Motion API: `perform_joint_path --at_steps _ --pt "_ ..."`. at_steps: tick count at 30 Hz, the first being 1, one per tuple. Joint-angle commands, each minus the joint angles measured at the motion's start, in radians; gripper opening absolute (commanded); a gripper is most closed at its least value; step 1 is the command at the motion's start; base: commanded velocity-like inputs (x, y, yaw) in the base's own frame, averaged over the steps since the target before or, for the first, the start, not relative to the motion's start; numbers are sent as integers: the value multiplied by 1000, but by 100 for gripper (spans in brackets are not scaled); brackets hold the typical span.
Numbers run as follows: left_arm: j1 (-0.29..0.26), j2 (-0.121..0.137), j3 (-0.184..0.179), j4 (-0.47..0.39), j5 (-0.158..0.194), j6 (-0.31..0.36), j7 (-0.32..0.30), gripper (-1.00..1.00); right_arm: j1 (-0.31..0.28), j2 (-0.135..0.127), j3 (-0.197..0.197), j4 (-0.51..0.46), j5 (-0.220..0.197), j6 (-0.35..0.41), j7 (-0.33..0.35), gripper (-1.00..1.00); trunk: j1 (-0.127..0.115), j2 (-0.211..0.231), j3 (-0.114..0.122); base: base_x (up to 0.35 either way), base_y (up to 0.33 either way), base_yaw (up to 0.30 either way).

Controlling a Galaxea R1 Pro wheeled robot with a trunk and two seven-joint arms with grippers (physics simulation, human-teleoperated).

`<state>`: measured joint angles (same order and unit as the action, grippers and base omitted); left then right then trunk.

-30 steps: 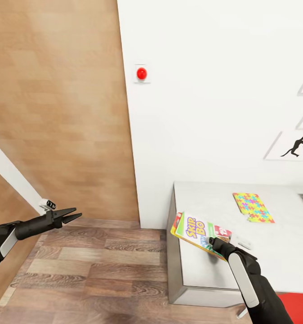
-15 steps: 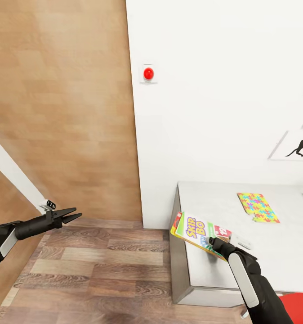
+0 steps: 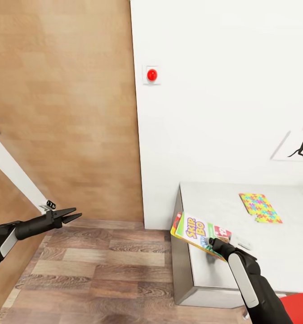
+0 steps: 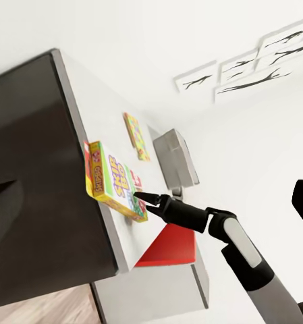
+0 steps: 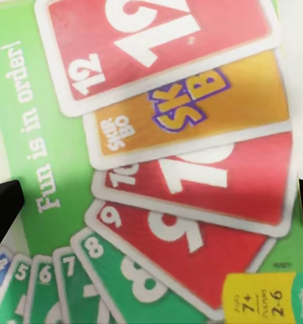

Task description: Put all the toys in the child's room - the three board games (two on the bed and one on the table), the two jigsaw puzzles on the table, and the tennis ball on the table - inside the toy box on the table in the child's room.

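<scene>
Board game (image 3: 200, 232): flat box printed "SKIP-BO", green and white with red and orange cards, yellow edge; held tilted over the near left corner of the table (image 3: 241, 265), partly overhanging the floor. In the left wrist view the box (image 4: 114, 180) juts past the table edge. In the right wrist view its printed face (image 5: 164, 162) reads "Fun is in order!".

Right gripper (image 3: 213, 245): black, clamped on the lower edge of the board game.

Left gripper (image 3: 73, 216): black, held out over the wood-plank floor (image 3: 93, 265), well apart from the table; fingers parted a little, nothing between them.

Jigsaw puzzle (image 3: 260, 207): flat sheet in yellow, pink, blue and green, lying on the table's far side near the wall; seen also from the left wrist (image 4: 135, 136).

Toy box (image 4: 175, 160): light-grey tray on the table, beyond the puzzle.

Wall (image 3: 223, 90): white, with a red round button (image 3: 152, 74) and a black running-figure picture (image 3: 300, 147).

Wooden panel (image 3: 66, 108): left of the wall.
</scene>
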<state>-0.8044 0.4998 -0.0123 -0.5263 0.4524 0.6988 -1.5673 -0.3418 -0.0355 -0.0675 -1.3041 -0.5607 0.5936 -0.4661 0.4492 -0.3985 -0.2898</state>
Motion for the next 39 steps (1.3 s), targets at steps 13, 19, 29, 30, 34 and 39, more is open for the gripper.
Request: perform_joint_path --at_steps 13,19,29,30,34,39 --pt "-1 0 -1 0 1 10 -3 100 0 2 2 19 -29 -1 -8 100 1 -2 18 0 0 0" --pt "-1 0 -1 0 1 10 -3 100 0 2 2 17 -28 -1 -8 100 1 -2 27 0 0 0" --pt "-1 0 -1 0 1 10 -3 100 0 1 2 14 -28 -1 -8 100 1 -2 43 0 0 0" --pt "-1 0 -1 0 1 10 -3 100 1 1 2 13 -28 -1 -8 100 1 -2 44 0 0 0" --pt "-1 0 -1 0 1 10 -3 100 3 0 2 11 -28 -1 -8 100 1 -2 51 0 0 0" --pt "-1 0 -1 0 1 10 -3 100 9 -1 1 -28 -28 0 -8 100 1 -2 58 0 0 0"
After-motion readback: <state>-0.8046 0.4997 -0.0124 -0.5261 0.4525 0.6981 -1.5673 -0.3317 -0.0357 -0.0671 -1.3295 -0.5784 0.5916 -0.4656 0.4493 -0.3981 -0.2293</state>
